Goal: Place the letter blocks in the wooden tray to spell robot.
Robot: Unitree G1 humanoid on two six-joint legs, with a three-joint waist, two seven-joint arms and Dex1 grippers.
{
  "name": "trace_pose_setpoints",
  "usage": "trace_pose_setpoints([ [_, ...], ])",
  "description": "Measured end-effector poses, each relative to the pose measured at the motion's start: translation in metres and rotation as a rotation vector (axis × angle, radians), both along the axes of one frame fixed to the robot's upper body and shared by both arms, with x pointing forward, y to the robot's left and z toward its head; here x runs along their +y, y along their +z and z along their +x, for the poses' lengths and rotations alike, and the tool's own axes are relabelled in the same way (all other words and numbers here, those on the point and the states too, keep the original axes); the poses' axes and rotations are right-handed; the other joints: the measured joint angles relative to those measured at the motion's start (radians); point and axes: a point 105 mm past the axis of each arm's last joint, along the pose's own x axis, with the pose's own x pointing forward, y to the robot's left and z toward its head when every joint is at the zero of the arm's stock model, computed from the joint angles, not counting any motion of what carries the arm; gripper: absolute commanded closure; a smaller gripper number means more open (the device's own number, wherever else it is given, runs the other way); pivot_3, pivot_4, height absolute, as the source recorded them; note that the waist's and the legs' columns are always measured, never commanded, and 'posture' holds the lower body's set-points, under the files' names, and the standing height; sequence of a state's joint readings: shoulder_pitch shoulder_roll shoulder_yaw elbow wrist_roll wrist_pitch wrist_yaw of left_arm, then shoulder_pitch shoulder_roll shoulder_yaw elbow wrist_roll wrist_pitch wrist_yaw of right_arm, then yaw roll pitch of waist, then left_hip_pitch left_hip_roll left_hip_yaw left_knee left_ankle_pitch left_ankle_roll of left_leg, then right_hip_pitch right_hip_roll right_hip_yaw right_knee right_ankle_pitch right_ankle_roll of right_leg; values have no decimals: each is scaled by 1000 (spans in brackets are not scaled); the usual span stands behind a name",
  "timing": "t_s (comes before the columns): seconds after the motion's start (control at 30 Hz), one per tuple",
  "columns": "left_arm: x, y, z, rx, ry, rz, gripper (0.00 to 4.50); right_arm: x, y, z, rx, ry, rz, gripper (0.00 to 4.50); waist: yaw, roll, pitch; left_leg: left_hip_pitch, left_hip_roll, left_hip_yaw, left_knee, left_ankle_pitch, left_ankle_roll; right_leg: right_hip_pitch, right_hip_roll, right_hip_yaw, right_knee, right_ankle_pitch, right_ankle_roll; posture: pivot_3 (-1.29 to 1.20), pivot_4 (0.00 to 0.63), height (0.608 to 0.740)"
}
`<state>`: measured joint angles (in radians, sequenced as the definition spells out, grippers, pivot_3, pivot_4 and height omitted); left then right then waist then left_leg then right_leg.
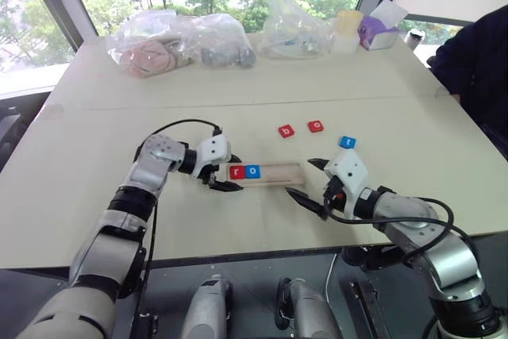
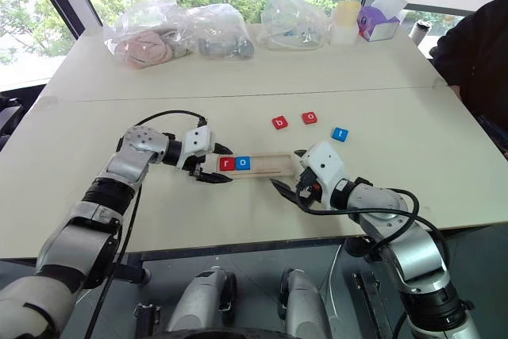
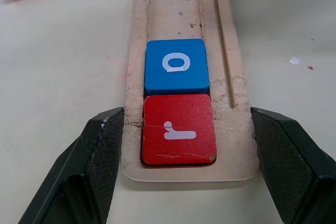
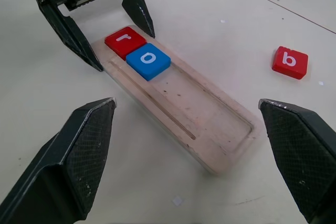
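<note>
On the near middle of the table (image 1: 238,93), the wooden tray (image 1: 282,172) lies lengthwise left to right, and it's two letters in: the red r (image 1: 236,171) sits in the leftmost slot with the blue o (image 1: 252,171) touching it on the right. The remaining three slots are bare wood. Further back and to the right, loose on the table, are the red b (image 1: 286,131), the red o (image 1: 315,125) just beside it, and the blue t (image 1: 347,142) a bit nearer and further right, so "bot" is left to place. The left gripper (image 1: 228,173) straddles the tray's left end, its fingers apparently clenched on the two long sides, though it's hard to say how firmly. The right gripper (image 1: 302,178) hangs at the tray's right end with its fingers spread wide, grasping nothing. Roughly forty percent done, I'd say.
</note>
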<state>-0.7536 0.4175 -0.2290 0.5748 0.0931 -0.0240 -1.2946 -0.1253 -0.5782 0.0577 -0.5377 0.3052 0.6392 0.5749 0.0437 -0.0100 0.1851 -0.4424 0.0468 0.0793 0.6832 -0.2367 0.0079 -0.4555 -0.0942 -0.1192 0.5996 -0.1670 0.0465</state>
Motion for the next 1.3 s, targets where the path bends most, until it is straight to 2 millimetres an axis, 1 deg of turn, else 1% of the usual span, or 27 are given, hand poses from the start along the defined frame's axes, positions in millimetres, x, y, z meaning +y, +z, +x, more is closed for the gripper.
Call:
trace_pose_setpoints([
  [0.3,-10,1,-12,-16,44,17,1372,2,-4,1,5,4,2,0,-2,0,0,0,0,0,0,0,0,-1,0,0,0,0,0,0,150,725],
  [0.53,-11,-1,-17,22,81,13,1372,1,-7,3,7,-1,2,0,-3,0,0,0,1,0,0,0,0,-1,1,0,0,0,0,0,150,725],
  [0.73,-10,-3,-19,49,106,0,1372,6,-10,2,11,13,7,0,-4,0,0,0,1,0,0,0,0,-1,1,0,0,0,0,0,150,725],
  [0.77,-10,-3,-19,52,110,-2,342,7,-10,2,11,14,8,0,-4,0,0,0,1,0,0,0,0,-1,1,0,0,0,0,0,150,725],
  [0.8,-10,-2,-19,50,112,-2,30,7,-10,2,13,15,8,0,-4,0,0,0,1,0,0,0,0,-1,1,0,0,0,0,0,150,725],
  [1.1,-8,-4,-22,63,132,-19,30,7,-11,3,17,21,7,0,-6,0,0,0,1,0,0,0,0,-2,1,0,0,0,0,0,150,725],
  [1.3,0,-3,-26,85,164,-43,30,7,-13,4,26,23,7,0,-8,1,0,0,2,1,-1,0,0,-3,1,0,0,0,0,0,150,725],
])
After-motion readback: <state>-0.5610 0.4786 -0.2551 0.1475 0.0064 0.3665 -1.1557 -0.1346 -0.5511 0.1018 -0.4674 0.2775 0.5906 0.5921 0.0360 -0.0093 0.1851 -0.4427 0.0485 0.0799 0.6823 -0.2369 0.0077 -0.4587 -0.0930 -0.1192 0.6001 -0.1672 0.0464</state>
